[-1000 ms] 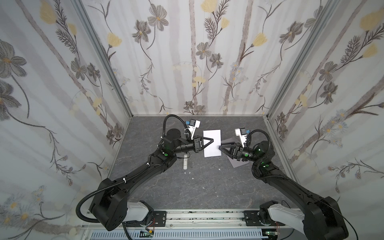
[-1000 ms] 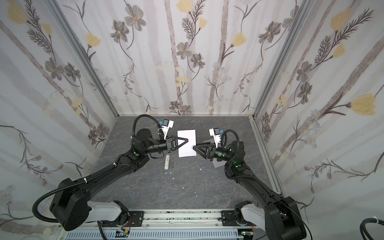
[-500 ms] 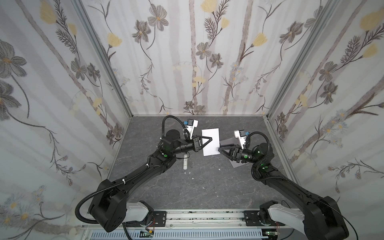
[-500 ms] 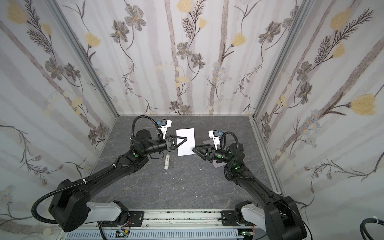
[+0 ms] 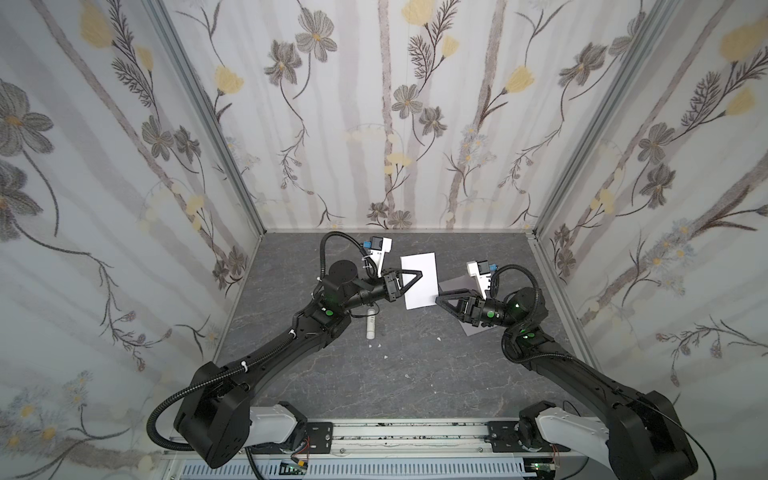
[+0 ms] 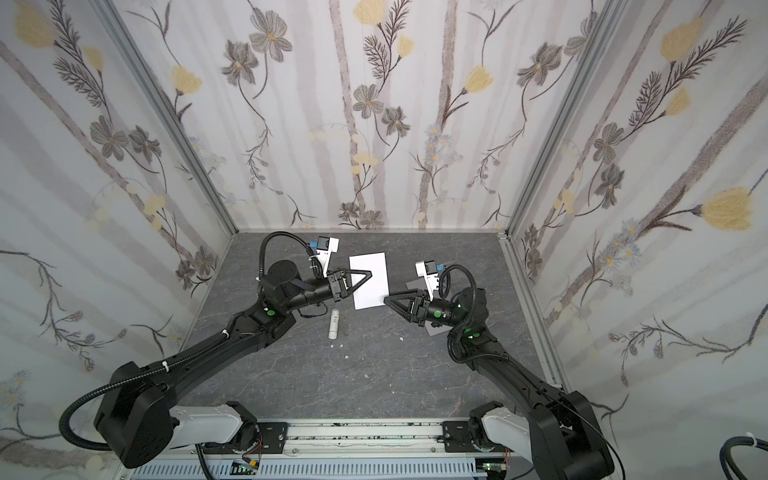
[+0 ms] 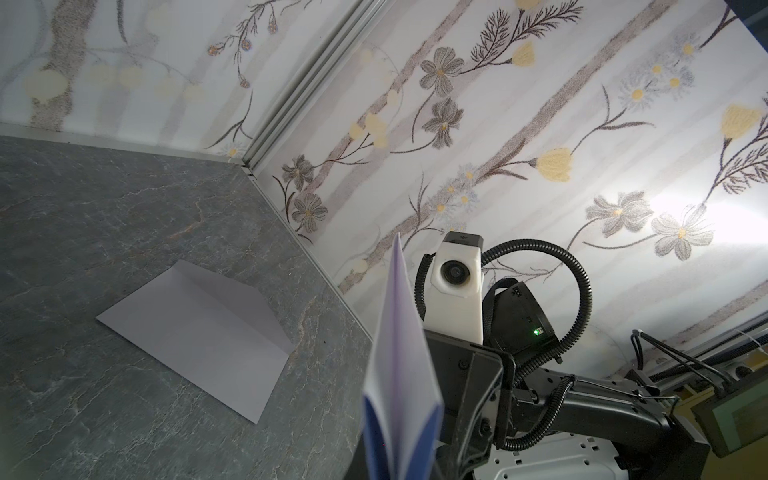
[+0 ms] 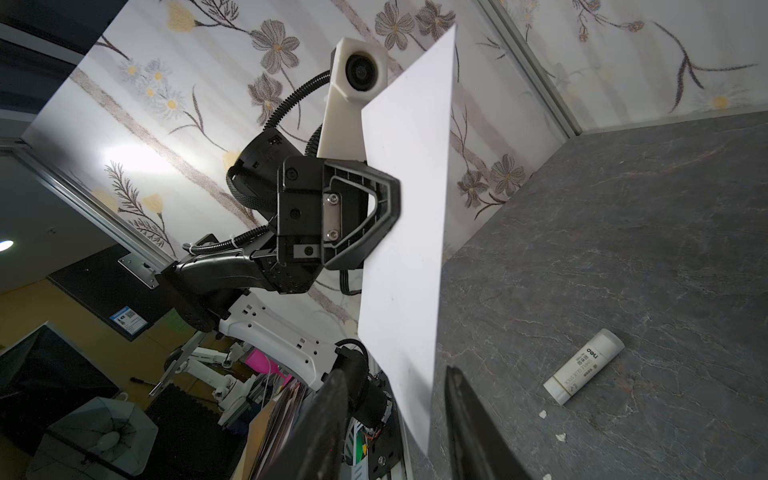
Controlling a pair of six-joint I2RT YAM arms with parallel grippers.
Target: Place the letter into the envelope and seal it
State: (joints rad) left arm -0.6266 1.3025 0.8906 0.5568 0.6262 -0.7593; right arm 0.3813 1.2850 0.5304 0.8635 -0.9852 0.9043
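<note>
Three walls (image 5: 374,104) papered with grey and yellow flowers close in a dark grey, stone-veined worktop (image 5: 374,374). A metal rail (image 5: 395,436) along its near edge carries both arm bases. The envelope (image 7: 199,332) lies flat toward the right edge with its flap open, partly under the right arm (image 5: 561,365) in both top views. The glue stick (image 5: 370,326) lies left of the middle, just beside the left arm (image 5: 291,345). A few white scraps (image 5: 376,345) are scattered nearer the rail.

Against a second ago, the letter (image 5: 422,295) and the left wrist sit slightly nearer the far edge and the left. The gap of the right jaws has narrowed. The envelope and the glue stick lie where they were.

Reaching from the near-left corner on a diagonal toward the far middle, the left arm has its wrist turned sideways. The left jaws are clamped on the letter's left edge, holding it up off the worktop. It is folded: the left wrist view shows it edge-on with blue inside. From the near-right corner the right arm bends back toward the middle, its wrist level and pointing left. The right jaws are parted, with the letter's lower right corner (image 8: 415,415) between them and a gap showing.
</note>
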